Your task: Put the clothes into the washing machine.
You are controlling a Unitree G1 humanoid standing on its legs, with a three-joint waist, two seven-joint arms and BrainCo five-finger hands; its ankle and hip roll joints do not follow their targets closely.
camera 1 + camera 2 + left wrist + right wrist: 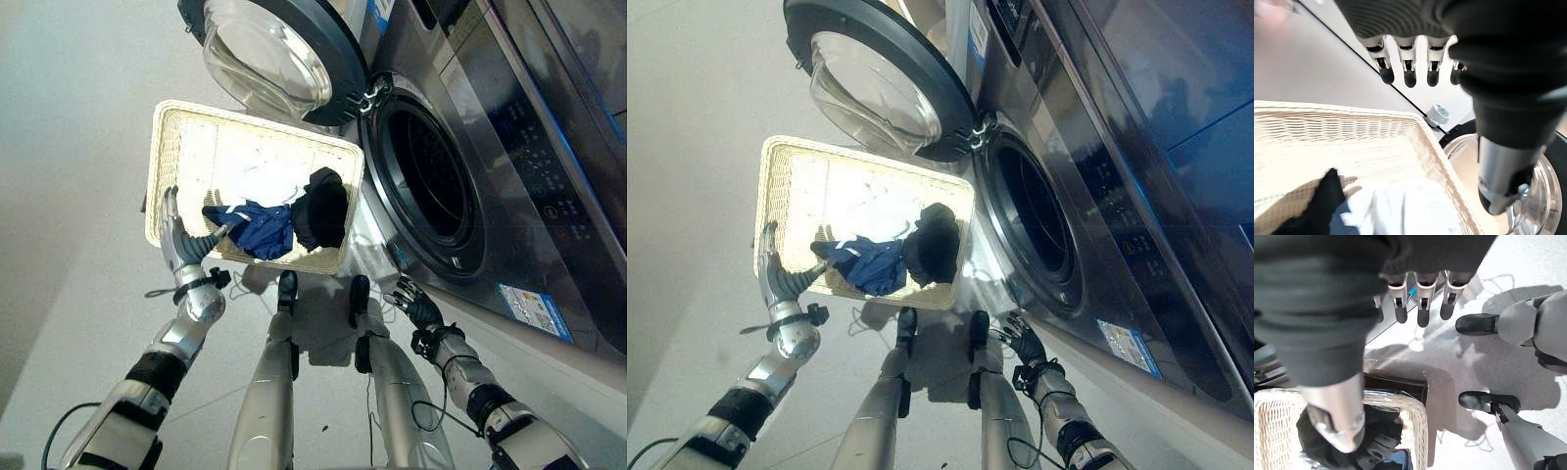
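Clothes (279, 220) in basket (186, 132), seemingly just left of washing machine (490, 147)

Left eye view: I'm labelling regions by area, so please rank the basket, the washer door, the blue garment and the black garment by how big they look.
1. Basket, largest.
2. Washer door, smaller, though cut off at the top edge.
3. Blue garment and black garment: near alike, so unranked; both are bunched up in the basket.

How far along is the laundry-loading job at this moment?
Done: the washing machine door is open. In hand: nothing; the left hand is open at the basket rim, the right hand open, low by the machine. Left: the blue, black and white clothes lie in the basket.
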